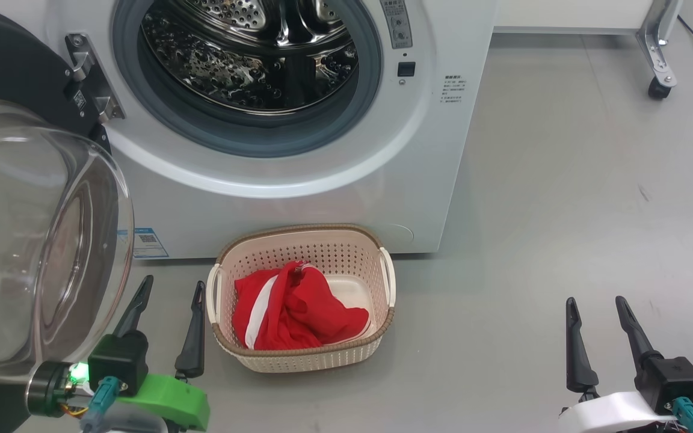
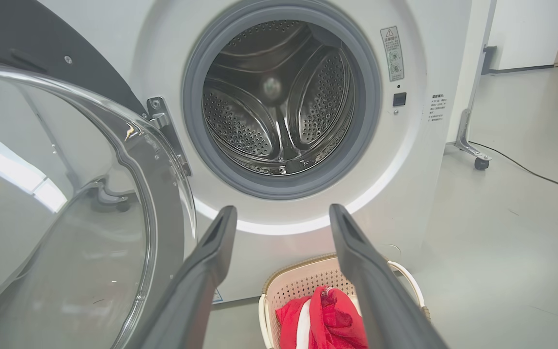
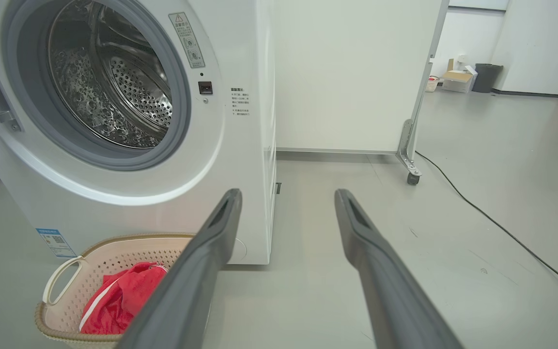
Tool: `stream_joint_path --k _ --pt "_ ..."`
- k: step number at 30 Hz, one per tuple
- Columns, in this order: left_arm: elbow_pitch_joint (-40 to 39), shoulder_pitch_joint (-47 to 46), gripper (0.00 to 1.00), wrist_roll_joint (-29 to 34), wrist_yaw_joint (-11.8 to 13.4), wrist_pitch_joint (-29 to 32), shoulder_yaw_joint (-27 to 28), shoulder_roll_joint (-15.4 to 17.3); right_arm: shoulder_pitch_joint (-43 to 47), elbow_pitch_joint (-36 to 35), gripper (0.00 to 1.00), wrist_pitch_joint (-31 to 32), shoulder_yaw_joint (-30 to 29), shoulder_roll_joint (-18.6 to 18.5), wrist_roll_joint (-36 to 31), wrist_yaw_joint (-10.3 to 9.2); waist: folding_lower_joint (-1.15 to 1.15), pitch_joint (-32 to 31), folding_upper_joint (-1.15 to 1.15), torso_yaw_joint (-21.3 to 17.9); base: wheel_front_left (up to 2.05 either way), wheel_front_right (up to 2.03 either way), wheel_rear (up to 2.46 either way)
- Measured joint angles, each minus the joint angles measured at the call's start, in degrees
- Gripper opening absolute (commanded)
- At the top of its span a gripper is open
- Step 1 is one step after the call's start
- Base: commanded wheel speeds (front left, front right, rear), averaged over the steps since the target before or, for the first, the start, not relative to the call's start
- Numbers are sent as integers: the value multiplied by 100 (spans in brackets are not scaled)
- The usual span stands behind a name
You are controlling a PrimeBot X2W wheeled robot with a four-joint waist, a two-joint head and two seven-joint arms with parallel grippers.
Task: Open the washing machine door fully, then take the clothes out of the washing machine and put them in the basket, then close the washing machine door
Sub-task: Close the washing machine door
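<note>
Well, you have the washing machine [image 1: 298, 198] across the upper middle of the head view, smooth and white, its perforated steel drum [image 1: 250, 54] glinting inside a grey rubber seal [image 1: 244, 135]. At the left edge the door [image 1: 40, 240] stands swung open, a bulging clear glass bowl backed by a glossy black rim. Lower centre, on the grey floor [image 1: 563, 210], the cream basket [image 1: 322, 240] with perforated sides and a brown woven-look rim sits just before the machine. The clothes [image 1: 298, 313], a crumpled red knit with a white stripe, lie inside it. Your left gripper [image 1: 173, 282], lower left, is spread wide just beside the basket, holding nothing; your right gripper [image 1: 595, 300], lower right, is likewise spread and empty, over bare floor
</note>
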Motion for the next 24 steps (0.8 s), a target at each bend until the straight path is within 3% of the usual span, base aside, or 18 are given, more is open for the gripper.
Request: stream_joint_path --k 12,24 --pt "-65 78 100 -16 1 0 32 0 13 -34 100 43 -13 1 0 0 0 -23 0 -23 -69 69 0" --pt "-125 81 100 -16 7 1 37 7 20 -64 100 49 -23 -1 0 0 0 -1 0 -25 -19 19 0"
